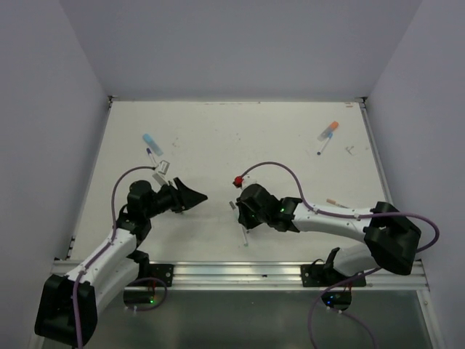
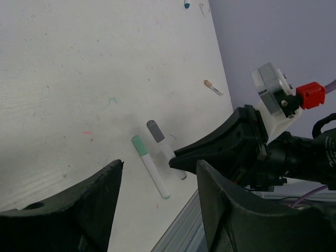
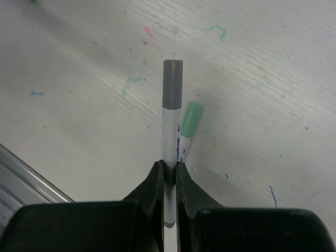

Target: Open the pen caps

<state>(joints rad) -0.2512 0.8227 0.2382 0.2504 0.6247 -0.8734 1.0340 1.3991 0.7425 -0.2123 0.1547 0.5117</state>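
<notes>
Right hand [image 3: 169, 170] pinches grey-capped white pen [image 3: 170, 137].

Legible markings: none.
Small dark print stood on the white pen barrel [image 3: 172, 144], just below the grey cap [image 3: 172, 83]; it was unreadable.

The left arm [image 1: 109, 251] rises from its base and bends at the elbow, so that the left claw [image 2: 160, 168] points sideways toward the other claw. Its two fingers stand apart and nothing is gripped between them. The right arm [image 1: 330, 217] lies low and long, and is directed toward the left claw. The right claw [image 3: 169, 167] tilts downward. Its fingers are pressed together on a thin pen [image 3: 170, 131], which sticks out ahead of the fingertips. The two claws are near each other but do not touch.
</notes>
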